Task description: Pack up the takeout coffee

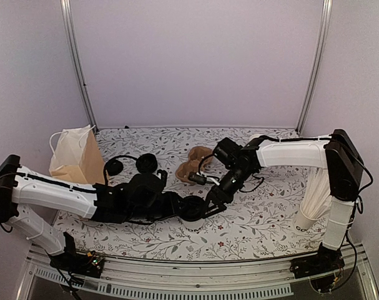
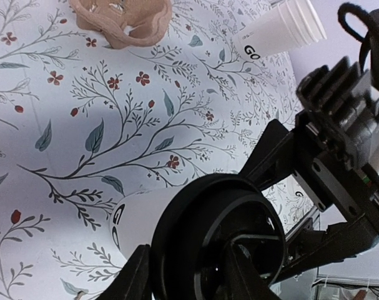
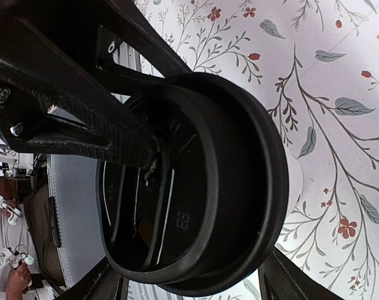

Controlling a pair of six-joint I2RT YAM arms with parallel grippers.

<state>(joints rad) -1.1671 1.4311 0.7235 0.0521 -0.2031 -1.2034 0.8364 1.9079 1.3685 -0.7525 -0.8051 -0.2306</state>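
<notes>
Centrally, the takeout coffee is seen standing near the front of the floral table, its black lid fitted. A paper bag is set at the far left, well apart, and a stack of lidless cups leans at the right. The right gripper is part open at the lid's rim. The left gripper is stretched in low from the left, gripping the coffee's lid.

**Floral table carrying cups and a bag**

The table is bearing a paper bag at far left, with two black round pieces lying right of it. A brown lump is lying at far centre. A lidded cup is standing near centre, and a cup stack is leaning at near right.
</notes>
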